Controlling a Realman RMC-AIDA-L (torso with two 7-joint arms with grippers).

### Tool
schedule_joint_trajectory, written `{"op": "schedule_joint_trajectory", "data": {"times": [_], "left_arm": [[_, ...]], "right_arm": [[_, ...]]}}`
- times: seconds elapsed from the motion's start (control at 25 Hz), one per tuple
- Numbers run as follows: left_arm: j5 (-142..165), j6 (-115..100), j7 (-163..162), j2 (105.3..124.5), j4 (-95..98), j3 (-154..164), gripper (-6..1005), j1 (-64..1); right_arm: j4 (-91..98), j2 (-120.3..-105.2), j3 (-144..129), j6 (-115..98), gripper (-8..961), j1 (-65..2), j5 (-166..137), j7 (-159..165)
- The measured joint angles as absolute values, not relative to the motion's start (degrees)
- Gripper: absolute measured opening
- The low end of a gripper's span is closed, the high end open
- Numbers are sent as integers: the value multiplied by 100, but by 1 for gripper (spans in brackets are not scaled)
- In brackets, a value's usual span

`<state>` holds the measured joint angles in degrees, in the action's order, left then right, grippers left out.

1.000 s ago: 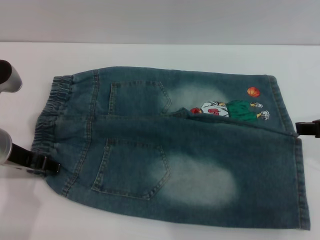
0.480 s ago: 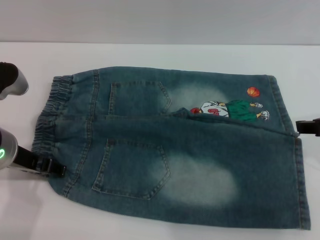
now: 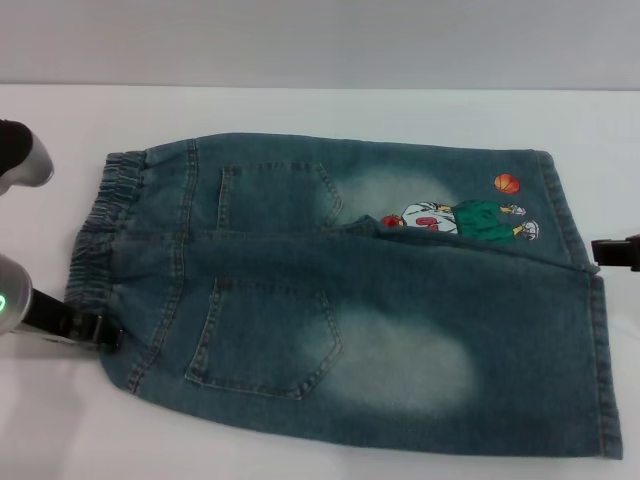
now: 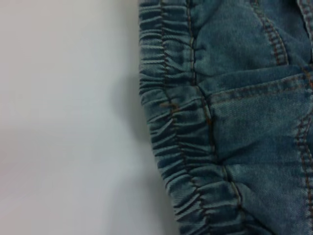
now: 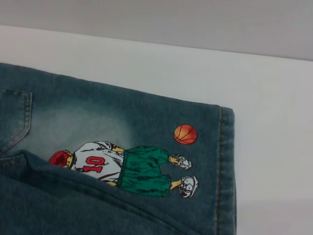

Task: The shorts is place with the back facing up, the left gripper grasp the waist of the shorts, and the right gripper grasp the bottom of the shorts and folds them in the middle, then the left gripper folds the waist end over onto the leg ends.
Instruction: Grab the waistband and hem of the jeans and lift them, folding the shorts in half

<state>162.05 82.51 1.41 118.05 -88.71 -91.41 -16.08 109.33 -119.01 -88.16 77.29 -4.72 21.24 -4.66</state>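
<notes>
Backing slightly off the waist (image 3: 100,235), left tool (image 3: 100,333), grip unclear, flanks shorts (image 3: 340,290) lying left-right, hems right.

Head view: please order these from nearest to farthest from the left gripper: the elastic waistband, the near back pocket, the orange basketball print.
From the left gripper:
1. Elastic waistband, at the shorts' left edge, beside it.
2. Near back pocket, middle-left.
3. Orange basketball print, far right corner.

white table (image 3: 330,110) | denim shorts (image 3: 400,330) lying flat on it, back up
</notes>
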Motion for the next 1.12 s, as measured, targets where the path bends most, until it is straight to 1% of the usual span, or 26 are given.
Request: {"op": "schedule_joint_trajectory", "data": {"times": [0.2, 0.4, 0.6, 0.92, 1.12], "left_arm": [[16196, 8292, 111, 11798, -8959, -9164, 734, -1578], [16186, 8353, 114, 11795, -8990, -9167, 560, -1572], [16186, 8412, 112, 11795, -9107, -9167, 491, -1552], [16188, 8475, 74, 11807, -9654, -9154, 439, -1418], [16184, 8385, 30, 11816, -9841, -9079, 399, -1392]], "right_arm": [[10946, -11906, -8810, 7746, 641, -466, 2124, -466], [10976, -11909, -8807, 7767, 641, -465, 2115, -466], [10983, -11910, -8801, 7771, 641, -465, 2141, -466], [10990, -11905, -8810, 7808, 641, -486, 2148, -466], [11100, -11895, -8829, 8190, 641, -558, 2156, -555]]}}
